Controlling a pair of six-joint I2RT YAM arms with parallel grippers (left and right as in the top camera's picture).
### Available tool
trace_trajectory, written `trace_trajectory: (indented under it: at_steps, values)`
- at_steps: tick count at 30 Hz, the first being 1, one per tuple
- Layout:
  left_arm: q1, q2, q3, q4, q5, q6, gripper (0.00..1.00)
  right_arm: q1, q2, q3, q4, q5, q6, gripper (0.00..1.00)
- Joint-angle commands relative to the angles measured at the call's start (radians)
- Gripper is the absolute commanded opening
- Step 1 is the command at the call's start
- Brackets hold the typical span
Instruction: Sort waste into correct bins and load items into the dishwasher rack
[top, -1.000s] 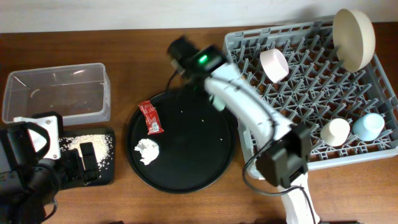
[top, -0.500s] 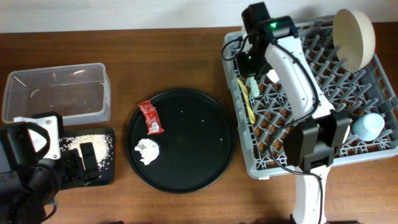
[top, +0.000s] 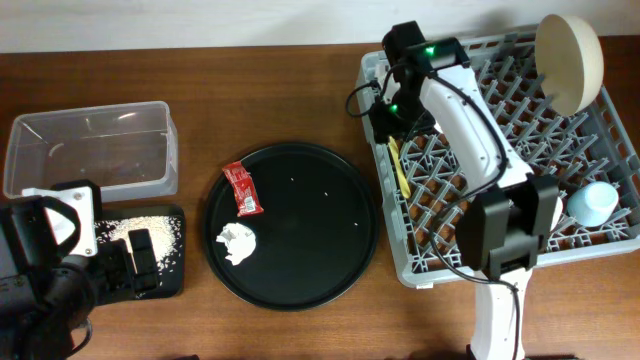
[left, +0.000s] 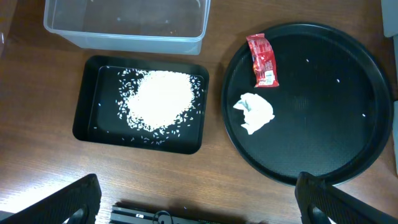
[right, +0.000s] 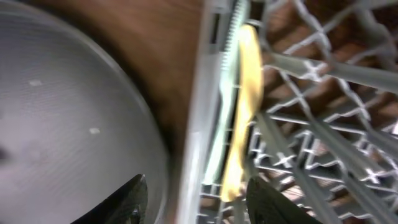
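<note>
There the right jaws hang wide and empty over the yellow utensil (top: 401, 168), lying inside the dishwasher rack (top: 590, 248) edge nearest the round tray (top: 340, 270); left jaws wide too, near the rice (left: 158, 99).

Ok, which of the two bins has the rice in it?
The shallow black rectangular tray, with a white rice pile on its floor; the clear tub beside it holds no such pile.
</note>
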Motion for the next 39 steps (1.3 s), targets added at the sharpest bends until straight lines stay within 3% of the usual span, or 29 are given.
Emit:
trace_trajectory:
  at_steps: [1,3,8,9,10,37,39]
  values:
    - [0.007,-0.003,0.005,0.001,0.000,0.001,0.99,0.003,-0.150,0.049,0.032,-0.177,-0.023,0.58]
    - [0.007,-0.003,0.005,0.001,0.000,0.001,0.99,0.003,-0.228,0.050,0.087,-0.216,-0.022,0.61]
    - [0.007,-0.003,0.005,0.001,0.000,0.001,0.99,0.006,-0.381,0.050,0.174,-0.218,-0.022,0.81]
    - [0.007,-0.003,0.005,0.001,0.000,0.001,0.99,0.006,-0.410,0.050,0.177,-0.218,-0.022,0.96]
    - [0.007,-0.003,0.005,0.001,0.000,0.001,0.99,0.006,-0.431,0.050,0.176,-0.214,-0.023,0.98]
    - [0.007,-0.003,0.005,-0.001,-0.039,0.032,0.99,0.006,-0.462,0.049,0.134,-0.215,-0.022,0.98]
    - [0.007,-0.003,0.005,0.034,0.058,0.004,0.99,0.006,-0.462,0.049,0.134,-0.214,-0.022,0.98]
